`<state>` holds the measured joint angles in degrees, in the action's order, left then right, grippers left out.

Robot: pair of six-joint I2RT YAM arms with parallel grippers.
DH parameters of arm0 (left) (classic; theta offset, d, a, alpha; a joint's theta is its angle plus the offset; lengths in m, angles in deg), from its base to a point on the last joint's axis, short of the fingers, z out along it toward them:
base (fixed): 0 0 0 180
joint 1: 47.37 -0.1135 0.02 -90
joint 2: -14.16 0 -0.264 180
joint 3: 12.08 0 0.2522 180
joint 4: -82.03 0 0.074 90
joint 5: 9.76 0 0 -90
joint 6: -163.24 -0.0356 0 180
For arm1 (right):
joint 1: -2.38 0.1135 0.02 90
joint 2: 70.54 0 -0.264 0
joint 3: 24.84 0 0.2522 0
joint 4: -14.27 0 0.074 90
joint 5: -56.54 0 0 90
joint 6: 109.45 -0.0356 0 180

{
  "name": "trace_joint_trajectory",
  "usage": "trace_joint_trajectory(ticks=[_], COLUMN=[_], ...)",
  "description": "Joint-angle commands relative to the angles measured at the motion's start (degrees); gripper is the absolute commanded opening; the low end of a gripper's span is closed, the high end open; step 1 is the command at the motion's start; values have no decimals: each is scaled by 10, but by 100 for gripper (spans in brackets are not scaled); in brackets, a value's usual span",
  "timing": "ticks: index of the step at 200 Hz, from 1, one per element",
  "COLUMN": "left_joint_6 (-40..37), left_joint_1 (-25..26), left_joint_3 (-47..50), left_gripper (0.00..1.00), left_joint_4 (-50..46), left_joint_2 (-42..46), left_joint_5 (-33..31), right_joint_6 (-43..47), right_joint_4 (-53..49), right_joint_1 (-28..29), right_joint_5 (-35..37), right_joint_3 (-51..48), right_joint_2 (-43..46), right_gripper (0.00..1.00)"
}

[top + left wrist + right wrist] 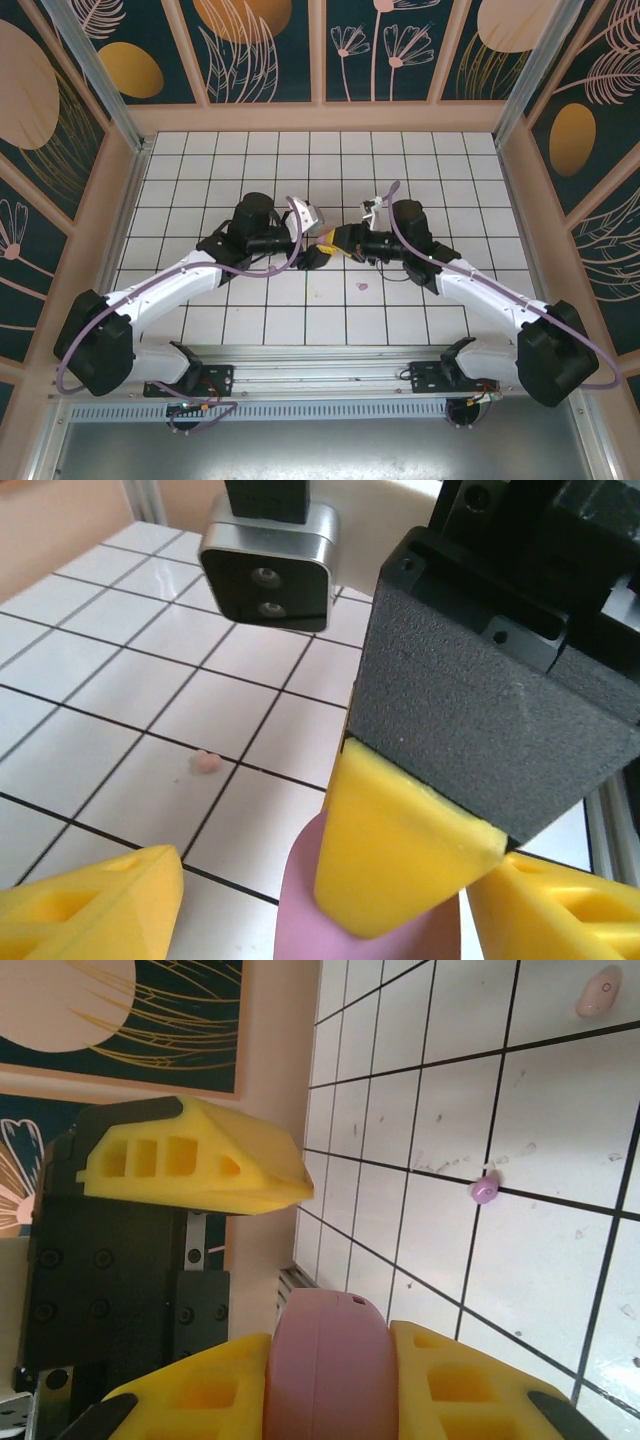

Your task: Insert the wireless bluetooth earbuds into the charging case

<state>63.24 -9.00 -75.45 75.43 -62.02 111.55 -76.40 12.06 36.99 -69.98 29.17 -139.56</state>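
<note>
Earbuds lie on table tiles, outside charging case.

The charging case runs off the bottom edge in both wrist views; a yellow finger hides part of it

From my station I see the bench, tiled in white squares with dark grout. A few small scuffs mark the tiles in the right wrist view. Pale wooden framing borders it. Behind stand teal wall panels printed with leaves, flowers and orange ovals. A metal rail runs along the near edge.
</note>
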Motion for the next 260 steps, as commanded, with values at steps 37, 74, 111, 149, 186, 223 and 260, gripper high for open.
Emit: trace_joint_trajectory(ticks=[37,74,111,149,186,223,260], left_joint_6=[84,101,135,226,244,250,243], left_joint_1=[-7,-11,-11,-10,-11,-11,-11], left_joint_3=[63,136,164,183,171,165,149], left_gripper=[86,85,80,77,75,70,62], left_joint_4=[104,143,191,335,425,489,492], left_joint_2=[115,203,210,161,101,58,24], left_joint_5=[-112,-143,-113,-42,30,56,68], right_joint_6=[-61,-109,-147,-182,-186,-190,-186], right_joint_4=[56,109,156,192,182,183,171], right_joint_1=[-29,-58,-57,-49,-44,-37,-36], right_joint_5=[22,-8,-41,-44,-49,-51,-57], right_joint_3=[-4,-15,-7,-2,8,16,20], right_joint_2=[48,48,37,38,37,41,41], right_gripper=[4,4,4,4,4,4,4])
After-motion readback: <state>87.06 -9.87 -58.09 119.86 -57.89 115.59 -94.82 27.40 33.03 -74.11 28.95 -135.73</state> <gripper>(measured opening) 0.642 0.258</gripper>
